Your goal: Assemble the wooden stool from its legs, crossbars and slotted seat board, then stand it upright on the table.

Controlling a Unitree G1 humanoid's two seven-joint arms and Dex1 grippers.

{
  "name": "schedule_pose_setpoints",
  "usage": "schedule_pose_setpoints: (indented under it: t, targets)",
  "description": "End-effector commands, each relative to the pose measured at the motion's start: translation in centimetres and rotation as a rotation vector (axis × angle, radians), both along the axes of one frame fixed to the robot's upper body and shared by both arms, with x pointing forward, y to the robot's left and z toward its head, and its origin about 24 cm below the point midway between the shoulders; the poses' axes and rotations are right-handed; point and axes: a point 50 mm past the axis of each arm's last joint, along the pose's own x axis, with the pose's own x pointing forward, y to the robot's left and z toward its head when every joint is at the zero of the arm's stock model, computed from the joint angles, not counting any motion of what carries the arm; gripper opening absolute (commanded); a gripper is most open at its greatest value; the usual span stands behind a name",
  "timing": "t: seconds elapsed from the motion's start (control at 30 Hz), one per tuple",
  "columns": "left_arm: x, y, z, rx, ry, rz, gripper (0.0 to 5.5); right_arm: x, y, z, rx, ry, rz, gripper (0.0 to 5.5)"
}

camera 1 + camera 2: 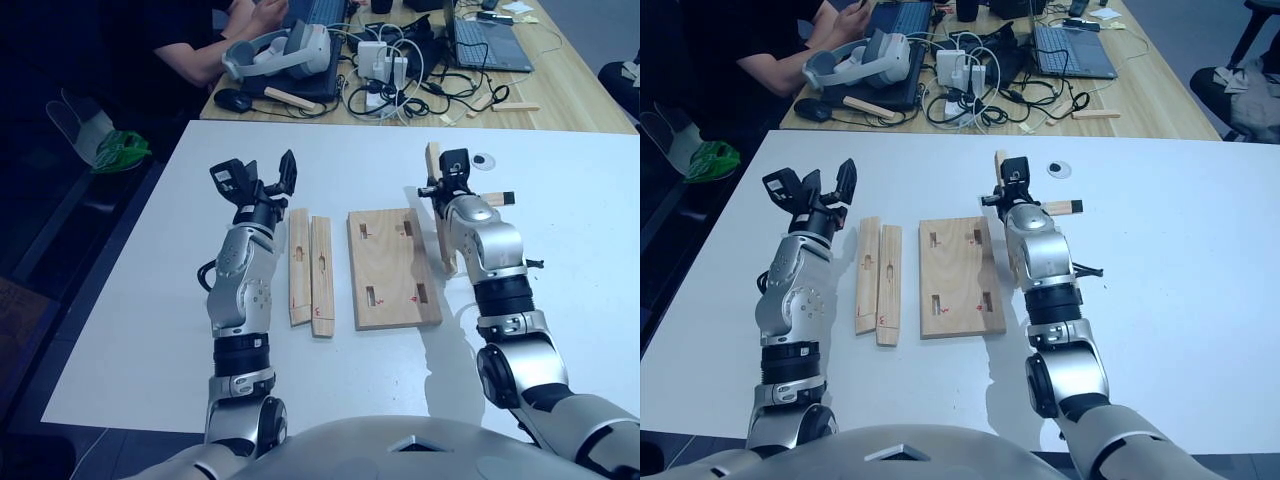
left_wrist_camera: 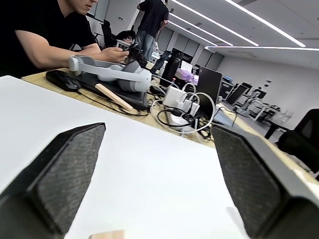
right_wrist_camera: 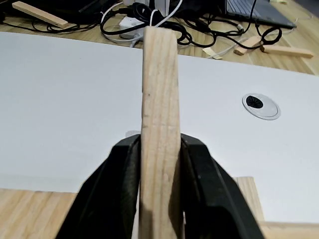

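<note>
One leg [image 3: 159, 99] stands seemingly upright, clamped in right jaws; left jaws gape

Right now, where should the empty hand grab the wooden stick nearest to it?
Probably from above, at its far end. The stick lies flat, long and narrow, close beside a second stick, and that end lies nearest the open left gripper.

Head stereo overlooks table [image 1: 580, 230]; wrist cams close, low.
</note>
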Motion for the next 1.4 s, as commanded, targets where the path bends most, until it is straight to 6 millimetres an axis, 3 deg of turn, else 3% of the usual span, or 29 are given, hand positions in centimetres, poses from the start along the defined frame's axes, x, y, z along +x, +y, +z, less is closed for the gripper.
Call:
schedule_pose_setpoints:
  t: [0.03,0.17,0.43,0.6,0.8,1.0,1.37,1.4]
  targets:
    - [1.0,-2.8,3.4,-0.167,-0.043,-0.113,3.92,-0.3,1.0,1.3,-0.162,-0.158,0.122,1.01]
    - [1.3,-6.8,5.3,-0.309,0.008,-0.315,3.92,-0.7,2.3,2.1,-0.337,-0.314,0.254,1.01]
    - [1.6,-10.0,4.3,-0.285,0.160,-0.393,3.92,-1.5,4.9,3.8,-0.555,-0.602,0.457,1.01]
    - [2.1,-10.3,4.7,-0.331,0.167,-0.372,3.92,-2.6,6.6,4.1,-0.595,-0.715,0.588,1.01]
    - [2.6,-9.3,5.6,-0.480,0.140,-0.313,2.84,-2.9,6.7,4.0,-0.606,-0.745,0.622,1.01]
    - [2.4,-9.6,6.2,-0.568,0.161,-0.295,1.81,-2.8,6.6,3.8,-0.626,-0.759,0.617,1.01]
    - [2.3,-9.3,7.9,-0.607,0.119,-0.258,1.47,-3.1,6.6,2.8,-0.683,-0.739,0.671,1.01]
    - [2.3,-9.2,8.0,-0.609,0.115,-0.244,1.45,-3.2,6.7,2.7,-0.679,-0.730,0.691,1.39]
